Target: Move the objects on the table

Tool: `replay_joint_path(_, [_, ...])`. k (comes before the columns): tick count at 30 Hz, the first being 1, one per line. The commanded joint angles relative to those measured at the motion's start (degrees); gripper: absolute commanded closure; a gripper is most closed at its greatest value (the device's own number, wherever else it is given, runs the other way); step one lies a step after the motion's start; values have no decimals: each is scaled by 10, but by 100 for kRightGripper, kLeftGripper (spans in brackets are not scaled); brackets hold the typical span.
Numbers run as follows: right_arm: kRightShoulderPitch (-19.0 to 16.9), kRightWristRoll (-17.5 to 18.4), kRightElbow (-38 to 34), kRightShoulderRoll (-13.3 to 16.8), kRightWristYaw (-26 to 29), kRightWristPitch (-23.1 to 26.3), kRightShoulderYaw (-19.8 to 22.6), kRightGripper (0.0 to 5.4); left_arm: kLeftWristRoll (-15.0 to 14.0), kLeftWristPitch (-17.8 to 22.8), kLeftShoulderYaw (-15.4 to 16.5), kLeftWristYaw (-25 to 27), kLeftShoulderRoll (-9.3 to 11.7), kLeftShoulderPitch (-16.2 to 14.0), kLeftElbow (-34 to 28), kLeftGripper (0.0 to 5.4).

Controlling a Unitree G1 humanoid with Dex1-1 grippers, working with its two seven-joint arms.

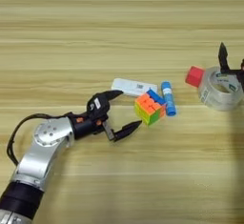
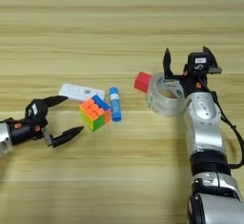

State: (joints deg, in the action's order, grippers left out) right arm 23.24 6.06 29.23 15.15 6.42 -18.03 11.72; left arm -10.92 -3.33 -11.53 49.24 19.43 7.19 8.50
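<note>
Left eye view crops right gripper (image 2: 187, 62) — spread at tape roll (image 2: 164, 94); left gripper (image 1: 125, 112) open.

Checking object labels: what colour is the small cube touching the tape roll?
Red. The small cube shows best in the right eye view, against the clear tape roll.

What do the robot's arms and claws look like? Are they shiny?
Yes, both arms are shiny silver metal with black joints. The left gripper and right gripper each have two pointed black fingers, small orange spots and a white label on the black wrist. Black cables loop beside both arms.
</note>
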Motion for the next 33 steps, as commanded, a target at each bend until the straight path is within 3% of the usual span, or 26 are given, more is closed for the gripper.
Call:
replay_joint_path(1, [9,-2,1,-4,-4,-1,-1,0,22,-11,-8,-10,-8,21,25,2])
replay_joint_path(24, [12,-1,4,-3,-5,-3,1,0,30,-20,-24,-7,-11,9,14,2])
replay_joint_path(33, [9,-1,1,-4,-5,-1,1,0,32,-23,-27,-11,-25,32,42,2])
